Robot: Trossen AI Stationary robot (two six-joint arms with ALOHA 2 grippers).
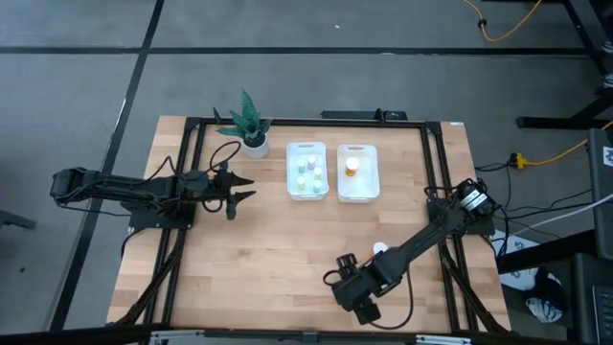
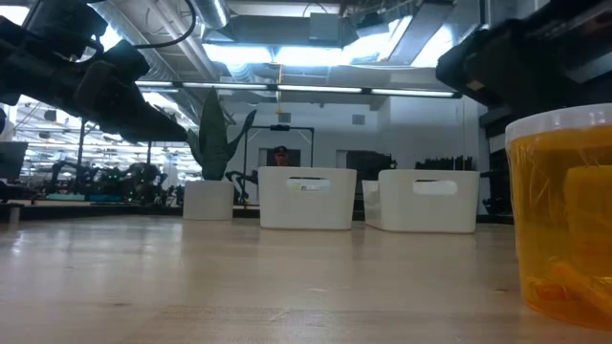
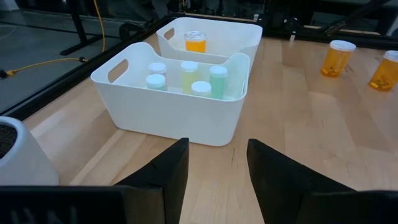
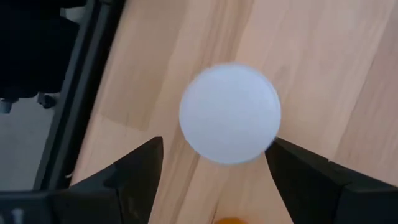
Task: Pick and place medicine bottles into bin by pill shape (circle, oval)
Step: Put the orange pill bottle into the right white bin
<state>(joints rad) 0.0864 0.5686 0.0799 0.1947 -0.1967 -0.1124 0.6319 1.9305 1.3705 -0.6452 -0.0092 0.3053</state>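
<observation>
My right gripper (image 1: 359,305) hangs over the table's near edge, pointing down, open. In its wrist view its two fingers (image 4: 144,167) stand on either side of a bottle's round white cap (image 4: 230,113) below them, apart from it. An amber bottle (image 2: 564,220) stands upright on the table close to the low camera. Another white-capped bottle (image 1: 380,248) stands beside the right arm. My left gripper (image 1: 247,188) is open and empty, level, pointing at the two bins; it also shows in its wrist view (image 3: 217,149). Two amber bottles (image 3: 339,57) (image 3: 384,70) stand on the near side of the bins.
Two white bins stand side by side at the far middle: the left bin (image 1: 293,171) holds several small pale bottles (image 3: 186,78), the right bin (image 1: 372,182) holds one amber bottle (image 3: 195,42). A white-potted green plant (image 1: 251,129) stands left of them. Black frame rails run along the table's sides.
</observation>
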